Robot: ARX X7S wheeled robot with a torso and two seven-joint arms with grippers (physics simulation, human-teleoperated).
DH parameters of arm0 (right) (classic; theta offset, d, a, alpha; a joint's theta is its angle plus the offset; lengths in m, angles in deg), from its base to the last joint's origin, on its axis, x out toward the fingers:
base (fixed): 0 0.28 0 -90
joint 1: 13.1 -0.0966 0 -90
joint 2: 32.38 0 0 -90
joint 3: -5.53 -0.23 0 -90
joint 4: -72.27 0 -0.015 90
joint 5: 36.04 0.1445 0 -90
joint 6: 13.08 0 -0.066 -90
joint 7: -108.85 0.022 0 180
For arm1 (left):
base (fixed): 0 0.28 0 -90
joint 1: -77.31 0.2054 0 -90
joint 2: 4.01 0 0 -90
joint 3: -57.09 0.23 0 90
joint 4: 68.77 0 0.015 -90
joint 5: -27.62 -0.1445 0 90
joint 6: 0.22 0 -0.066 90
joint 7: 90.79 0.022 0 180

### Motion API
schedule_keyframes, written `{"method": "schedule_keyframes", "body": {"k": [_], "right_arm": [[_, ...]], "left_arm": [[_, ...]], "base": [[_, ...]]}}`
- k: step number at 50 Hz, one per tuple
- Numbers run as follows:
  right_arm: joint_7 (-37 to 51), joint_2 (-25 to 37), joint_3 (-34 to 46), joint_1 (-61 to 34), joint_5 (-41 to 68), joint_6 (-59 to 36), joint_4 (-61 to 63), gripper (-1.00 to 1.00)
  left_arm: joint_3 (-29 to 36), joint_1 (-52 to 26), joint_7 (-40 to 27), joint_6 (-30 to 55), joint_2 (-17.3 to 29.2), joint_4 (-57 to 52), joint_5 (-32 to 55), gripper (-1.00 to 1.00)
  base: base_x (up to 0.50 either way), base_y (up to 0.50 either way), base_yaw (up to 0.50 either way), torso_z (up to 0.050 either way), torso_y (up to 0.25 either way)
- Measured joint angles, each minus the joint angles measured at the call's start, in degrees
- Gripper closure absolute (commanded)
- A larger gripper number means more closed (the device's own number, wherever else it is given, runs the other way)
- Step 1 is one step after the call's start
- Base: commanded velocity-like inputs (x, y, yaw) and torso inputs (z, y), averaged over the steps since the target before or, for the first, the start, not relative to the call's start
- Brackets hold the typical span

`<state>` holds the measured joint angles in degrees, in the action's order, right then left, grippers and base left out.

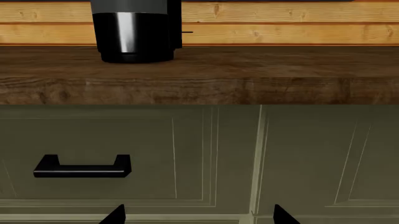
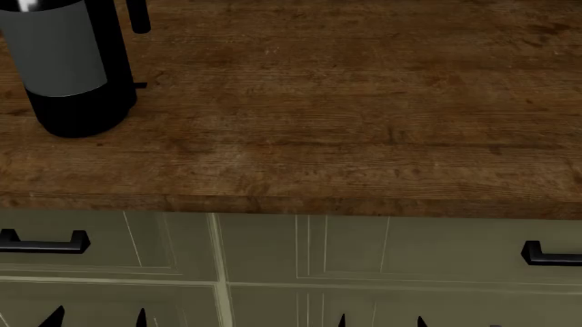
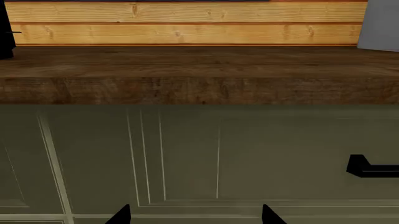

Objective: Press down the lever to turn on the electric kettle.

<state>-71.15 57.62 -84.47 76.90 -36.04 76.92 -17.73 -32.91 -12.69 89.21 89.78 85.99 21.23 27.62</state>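
Kettle (image 2: pixel 68 65) glossy, likely tippy on bench (image 2: pixel 345 122). Lever (image 1: pixel 187 32) tiny, stiff: press from above. Left hand (image 1: pixel 196 215), right hand (image 3: pixel 194 215) released, empty.

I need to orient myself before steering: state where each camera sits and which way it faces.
Head view: high, looking down on the wooden counter, electric kettle far left; both arms' fingers peek in below.
Left wrist view: low, level at the cabinet front, kettle and lever above; finger tips only.
Right wrist view: low, facing cabinet doors; finger tips only.
Head and left wrist views share the kettle and a drawer handle.
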Motion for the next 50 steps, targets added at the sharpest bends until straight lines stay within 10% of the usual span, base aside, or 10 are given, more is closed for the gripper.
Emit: {"method": "schedule_keyframes", "body": {"k": [28,50], "right_arm": [[3.95,3.37,3.33,0.61,1.76,-4.24,8.03,-1.00],[5.48,7.02,3.21,-9.55,4.49,-27.84,29.93,-1.00]], "left_arm": [[2.88,3.23,-5.29,5.26,3.65,-12.40,1.41,-1.00],[-1.86,-1.37,-8.65,29.15,8.33,-41.96,4.09,-1.00]], "base": [[0.00,0.00,0.00,0.000,0.000],[0.00,0.10,0.00,0.000,0.000]]}}
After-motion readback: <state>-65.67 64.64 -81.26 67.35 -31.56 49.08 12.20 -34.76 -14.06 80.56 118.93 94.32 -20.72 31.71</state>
